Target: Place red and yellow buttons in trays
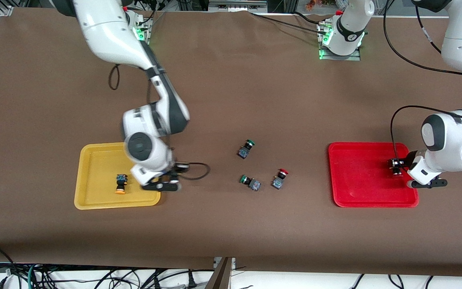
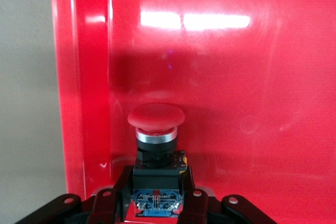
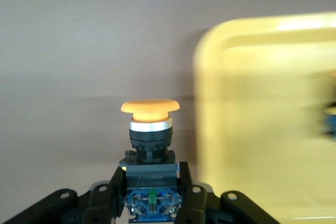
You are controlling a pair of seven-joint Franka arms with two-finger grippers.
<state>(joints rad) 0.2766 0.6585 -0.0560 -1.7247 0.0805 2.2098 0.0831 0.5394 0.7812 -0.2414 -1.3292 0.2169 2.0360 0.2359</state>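
Red button (image 2: 156,145) in the left end effector (image 2: 156,203), fingers clamped on both sides of its dark body, cap pointing away from the wrist. It's held over the red tray (image 1: 359,188), at the edge toward the left arm's end of the worktop (image 1: 231,224); in the front view you catch it as a dark lump (image 1: 395,166) just off the left end effector (image 1: 400,167).

Yellow button (image 3: 149,135) is gripped the same way by the right end effector (image 3: 150,203), fingers squeezing the body, orange-yellow cap out front. From the right wrist view it sits over bare brown worktop just beside the yellow tray (image 3: 262,129). Front view puts the right end effector (image 1: 167,180) at the yellow tray's (image 1: 94,200) edge, on the side toward the middle of the worktop.

A 2nd yellow button (image 1: 121,184) already lies in the yellow tray, on its side, cap toward the front camera.

Mid-worktop, btwn the trays: a 2nd red button (image 1: 280,178) lying loose, a green button (image 1: 250,182) just beside it toward the right arm's end, and another green button (image 1: 246,148) farther from the front camera than those two. All 3 apart from each other, well clear of both trays.
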